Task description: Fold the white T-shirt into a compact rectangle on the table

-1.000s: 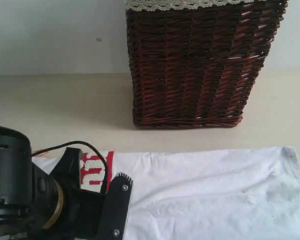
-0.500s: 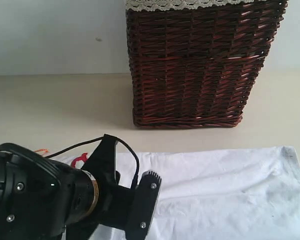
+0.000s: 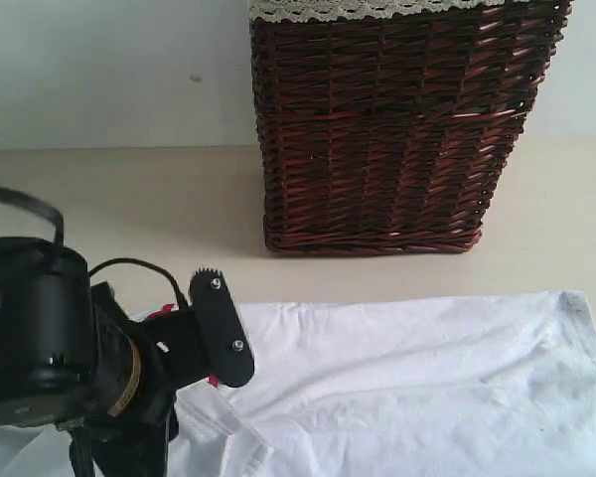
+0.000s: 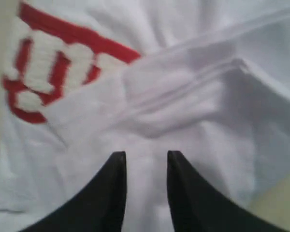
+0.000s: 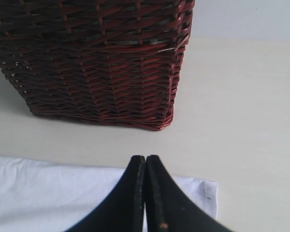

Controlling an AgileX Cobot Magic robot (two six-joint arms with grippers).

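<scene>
The white T-shirt (image 3: 427, 378) lies flat across the near part of the table (image 3: 129, 209). Its left end is bunched into a fold (image 3: 228, 432). My left gripper (image 4: 145, 155) hangs open just over that end, with white cloth showing in the gap between its fingers (image 4: 117, 188). The red-outlined lettering (image 4: 43, 72) lies beyond them. From outside, one black finger (image 3: 222, 328) stands over the shirt's left end. My right gripper (image 5: 145, 158) is shut with nothing in it, above the shirt's hem (image 5: 48, 193) near a speckled corner (image 5: 203, 191). It is out of the exterior view.
A tall dark-brown wicker basket (image 3: 387, 129) with white lace trim (image 3: 328, 10) stands on the table behind the shirt, also ahead of the right gripper (image 5: 87, 63). The left arm's bulky black wrist (image 3: 40, 338) covers the near left corner.
The left arm swung right over the shirt, then came back left and turned. The lettering that showed a second ago is now mostly behind the arm, and a fold lies at the shirt's left end.
</scene>
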